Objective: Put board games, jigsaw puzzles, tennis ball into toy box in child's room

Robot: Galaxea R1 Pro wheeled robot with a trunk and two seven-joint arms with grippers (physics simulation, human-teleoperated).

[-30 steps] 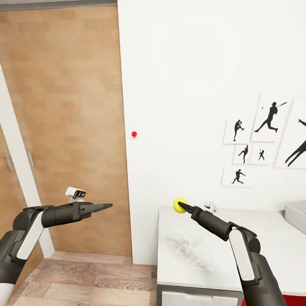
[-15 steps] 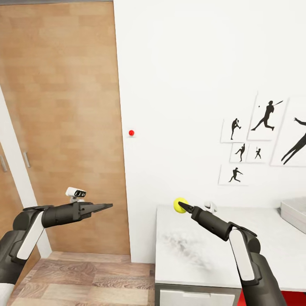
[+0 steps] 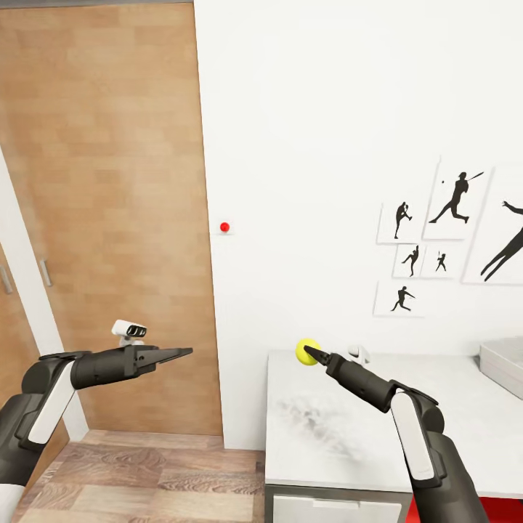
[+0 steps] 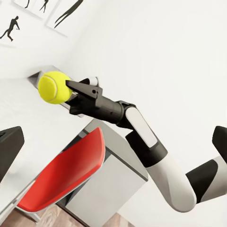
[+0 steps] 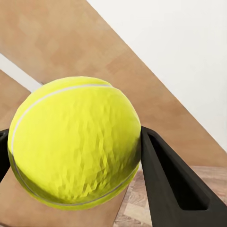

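My right gripper (image 3: 312,354) is shut on the yellow tennis ball (image 3: 306,351) and holds it in the air above the near left corner of the pale grey table (image 3: 327,428). In the right wrist view the tennis ball (image 5: 75,142) sits between the two black fingers (image 5: 170,189). In the left wrist view the ball (image 4: 53,87) shows at the tip of the right arm. A corner of the grey-white toy box (image 3: 503,363) lies on the table at the far right edge of the head view. My left gripper (image 3: 185,353) is open and empty, out over the floor left of the table.
A wooden door (image 3: 109,218) and a white wall with black baseball-player prints (image 3: 454,200) stand straight ahead. A red chair (image 4: 71,175) is tucked beside the table. Wood-plank floor (image 3: 145,479) lies under the left arm.
A second ago the whole picture shifted slightly left as the camera moved. Since then it holds still. Both arms keep their pose, and the ball stays in the right gripper.
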